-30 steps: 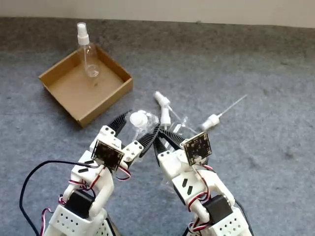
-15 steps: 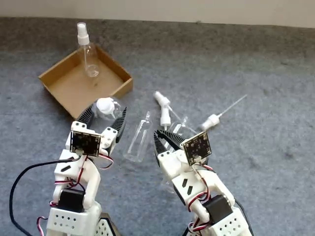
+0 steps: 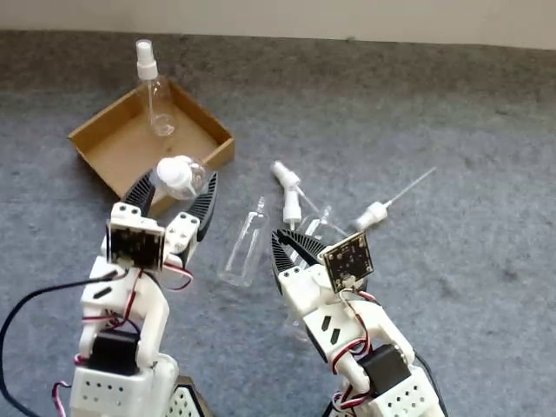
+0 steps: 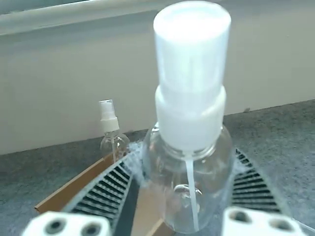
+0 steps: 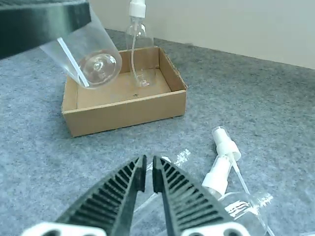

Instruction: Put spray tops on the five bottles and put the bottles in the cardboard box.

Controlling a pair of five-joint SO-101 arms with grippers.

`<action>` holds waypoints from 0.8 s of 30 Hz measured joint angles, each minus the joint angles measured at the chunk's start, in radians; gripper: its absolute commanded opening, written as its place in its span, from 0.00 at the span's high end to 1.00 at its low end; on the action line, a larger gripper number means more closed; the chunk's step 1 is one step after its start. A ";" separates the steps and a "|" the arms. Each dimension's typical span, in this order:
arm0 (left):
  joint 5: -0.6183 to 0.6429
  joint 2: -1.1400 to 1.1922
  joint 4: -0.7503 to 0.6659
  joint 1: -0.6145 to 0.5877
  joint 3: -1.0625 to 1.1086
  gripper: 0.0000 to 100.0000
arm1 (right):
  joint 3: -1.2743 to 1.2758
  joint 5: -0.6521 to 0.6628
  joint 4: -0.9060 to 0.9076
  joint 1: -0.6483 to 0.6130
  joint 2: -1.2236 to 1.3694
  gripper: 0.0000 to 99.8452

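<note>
L gripper clamped on capped bottle, upright-ish; cardboard box just ahead. R gripper pinched shut, empty, farther off.

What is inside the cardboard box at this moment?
One bottle with a spray top stands upright near a far corner. The box floor elsewhere shows bare. The left gripper with its held bottle covers a part by the near wall.

Clear bottle with white spray top, brown cardboard box, grey speckled carpet
</note>
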 measured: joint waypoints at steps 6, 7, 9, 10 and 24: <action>0.000 0.265 0.000 0.000 -0.153 0.85 | 0.000 0.000 0.000 0.000 0.000 0.98; 0.000 0.315 0.000 0.000 -0.178 0.85 | 0.000 0.000 0.000 0.000 0.000 0.98; 0.000 0.410 -0.020 0.000 -0.219 0.85 | 0.000 0.000 0.000 0.000 0.000 0.98; 0.000 0.457 -0.041 0.000 -0.235 0.85 | 0.000 0.000 0.000 0.000 0.000 0.98; 0.000 1.063 -0.330 -0.040 -0.457 0.85 | 0.000 0.000 0.041 0.005 0.000 0.98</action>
